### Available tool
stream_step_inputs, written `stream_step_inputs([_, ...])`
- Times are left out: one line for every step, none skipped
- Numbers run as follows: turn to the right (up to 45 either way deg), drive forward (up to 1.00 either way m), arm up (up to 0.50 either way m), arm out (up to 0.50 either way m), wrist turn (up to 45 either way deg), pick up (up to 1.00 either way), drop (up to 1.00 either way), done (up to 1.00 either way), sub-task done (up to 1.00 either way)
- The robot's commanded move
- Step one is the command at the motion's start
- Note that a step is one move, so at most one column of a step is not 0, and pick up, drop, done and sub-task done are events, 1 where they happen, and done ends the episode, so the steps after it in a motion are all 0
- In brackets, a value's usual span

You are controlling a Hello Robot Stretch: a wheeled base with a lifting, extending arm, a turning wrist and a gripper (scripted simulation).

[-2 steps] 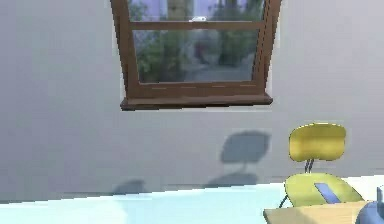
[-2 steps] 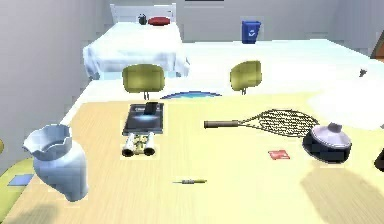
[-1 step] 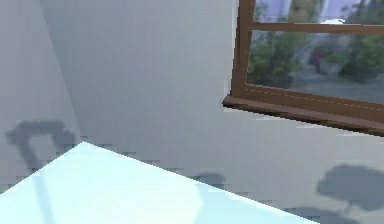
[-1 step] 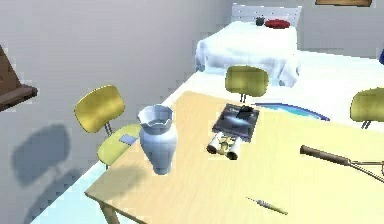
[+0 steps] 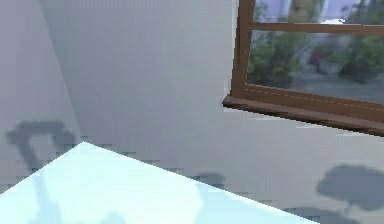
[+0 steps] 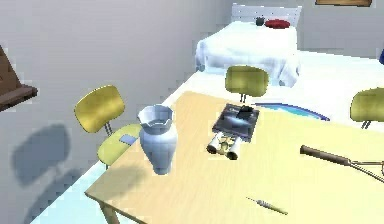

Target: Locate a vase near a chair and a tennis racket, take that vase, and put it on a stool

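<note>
On table (image 6: 180, 195), close to table's edge: vase (image 6: 158, 140), upright, narrow-footed, risk = topple or slide off table edge if reach comes in off-centre & knocks it; book (image 6: 238, 120) mid-table may get swept too; gripper state: can't tell.

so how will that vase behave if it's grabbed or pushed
The vase looks glazed, so probably rigid, slippery and breakable. It stands tall on a narrower foot, so a high push may tip it. Round-bodied, it could roll off the table edge.
</note>
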Motion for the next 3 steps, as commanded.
stream_step_inputs([0.0,0.0,0.38,0.0,0.0,0.0,0.0,0.0,0.0])
stream_step_inputs([0.0,0.0,0.0,0.26,0.0,0.0,0.0,0.0,0.0])
stream_step_inputs([0.0,0.0,0.0,0.0,45.0,0.0,0.0,0.0,0.0])
